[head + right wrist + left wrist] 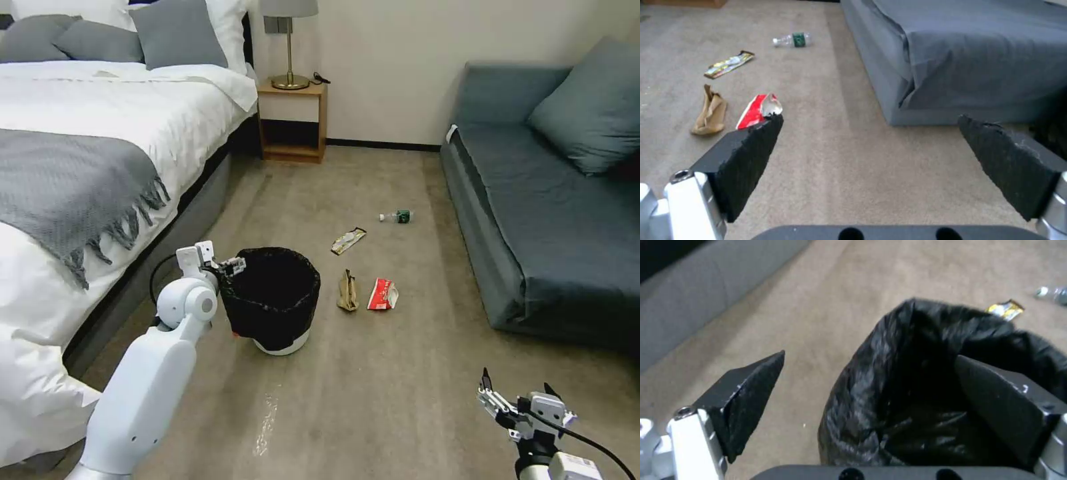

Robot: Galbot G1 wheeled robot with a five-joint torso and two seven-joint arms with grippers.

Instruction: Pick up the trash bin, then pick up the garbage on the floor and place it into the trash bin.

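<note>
Beside the bed on my left, my left gripper [230, 267] straddles the near-left rim of the trash bin [277, 300], jaws spread, one finger outside, one over the black liner. My right gripper [517, 400] hangs released at near right, over the floor [373, 400].

If I close on loose liner alone, I judge the plastic could slip and the bin could tip or drop.

One bin stands here. Four pieces of garbage lie to its right: one brown paper bag [347, 291], one red-and-white packet [383, 295], one yellow wrapper [348, 241], and one bottle [397, 216] farthest off.
</note>
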